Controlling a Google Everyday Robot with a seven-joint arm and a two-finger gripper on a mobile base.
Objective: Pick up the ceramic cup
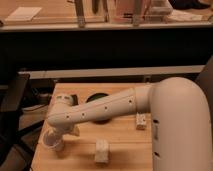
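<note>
The small white round ceramic cup stands near the front left corner of the pale wooden bench, and a hint of its lavender-tinted inside shows at the mouth. The long white robot arm reaches across the bench from the right and bends down at the wrist. This puts the end effector right at the cup, against or just beside its right side. I cannot tell whether the end effector is spread around the cup, pinching its wall, or pressed together beside it, because the wrist and the cup blend together there.

The cup is probably light for the arm, rigid and brittle. A glazed surface would be slick, so a loose hold could let it slide, and a knock against the bench edge could chip it. No handle is visible, so the sensible hold is either across the wall at the rim or spanning the body high up. The cup seems to taper towards its base, and a low grip would tend to squeeze it downward and out.

The wide dark green bowl sits farther back, partly hidden behind the arm and well apart from the cup. A small pale wooden block lies to the right of the cup, near the front edge.
</note>
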